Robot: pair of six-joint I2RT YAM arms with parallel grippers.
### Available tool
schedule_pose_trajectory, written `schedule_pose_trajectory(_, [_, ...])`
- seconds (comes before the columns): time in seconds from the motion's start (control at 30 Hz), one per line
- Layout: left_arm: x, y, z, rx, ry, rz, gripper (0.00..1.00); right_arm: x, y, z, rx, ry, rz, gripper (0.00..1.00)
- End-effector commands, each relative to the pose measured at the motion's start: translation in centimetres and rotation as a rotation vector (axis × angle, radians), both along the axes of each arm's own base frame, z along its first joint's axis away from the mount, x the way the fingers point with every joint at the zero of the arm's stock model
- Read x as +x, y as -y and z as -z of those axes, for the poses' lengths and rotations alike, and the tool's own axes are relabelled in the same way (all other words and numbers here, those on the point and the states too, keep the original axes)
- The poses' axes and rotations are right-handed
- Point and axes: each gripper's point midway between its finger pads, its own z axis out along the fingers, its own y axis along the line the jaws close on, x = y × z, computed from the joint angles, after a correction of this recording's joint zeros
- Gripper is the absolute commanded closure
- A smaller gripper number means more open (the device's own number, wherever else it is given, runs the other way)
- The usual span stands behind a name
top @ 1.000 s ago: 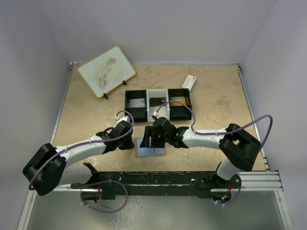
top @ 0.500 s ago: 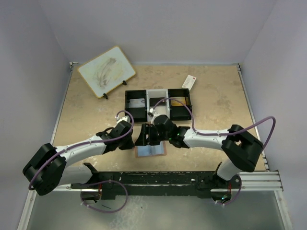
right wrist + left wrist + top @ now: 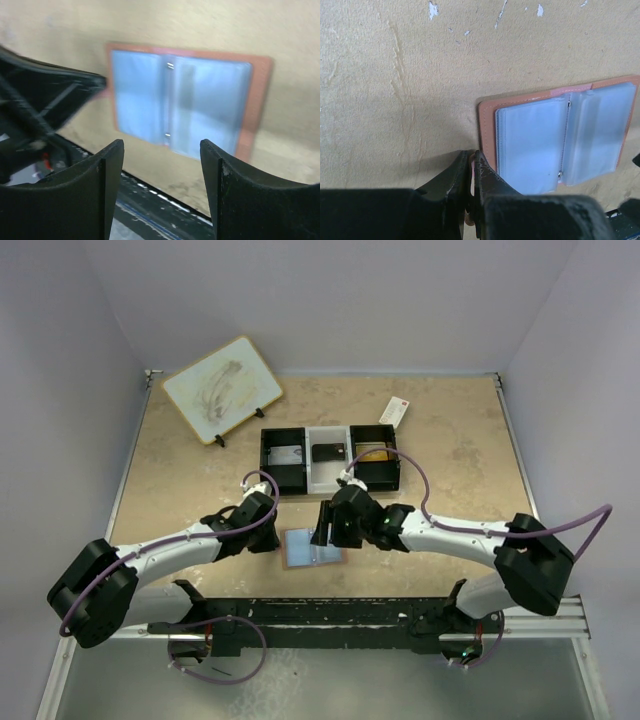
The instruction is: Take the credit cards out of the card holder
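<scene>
Beige mottled surface [image 3: 450, 460] with the card holder [image 3: 312, 547] lying open and flat near the middle of its near edge, its clear pockets facing up and apparently empty. The left hand [image 3: 471, 155] is closed tight, pinching the holder's strap at its left corner. The right hand [image 3: 161, 150], spread wide and empty, still hangs over part of the holder. Credit cards [image 3: 288, 455] lie in the tray [image 3: 283, 489] beyond, suggesting that removal is essentially complete.
</scene>
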Motion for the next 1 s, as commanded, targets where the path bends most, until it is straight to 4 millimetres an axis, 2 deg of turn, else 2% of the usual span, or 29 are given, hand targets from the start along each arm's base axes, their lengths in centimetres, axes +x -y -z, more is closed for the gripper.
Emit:
schedule_pose_trajectory(0.0, [-0.2,0.1,0.0,0.007,-0.002,0.016,1.00,-0.3,1.7,2.0,-0.077,-0.035,0.056,0.35])
schedule_pose_trajectory(0.3, [-0.1,0.1,0.0,0.009,-0.004,0.020,1.00,-0.4,1.2,3.4,-0.097,-0.064,0.039,0.38])
schedule_pose_trajectory(0.43, [-0.2,0.3,0.1,0.007,-0.010,0.026,1.00,0.3,1.8,3.6,-0.141,-0.047,0.069,0.38])
schedule_pose_trajectory(0.7, [-0.2,0.2,0.1,0.010,-0.010,0.027,1.00,0.9,2.0,1.9,-0.144,-0.016,0.085,0.38])
schedule_pose_trajectory(0.97, [-0.2,0.3,0.2,0.012,-0.012,0.030,1.00,0.9,1.5,2.7,-0.138,-0.021,0.068,0.38])
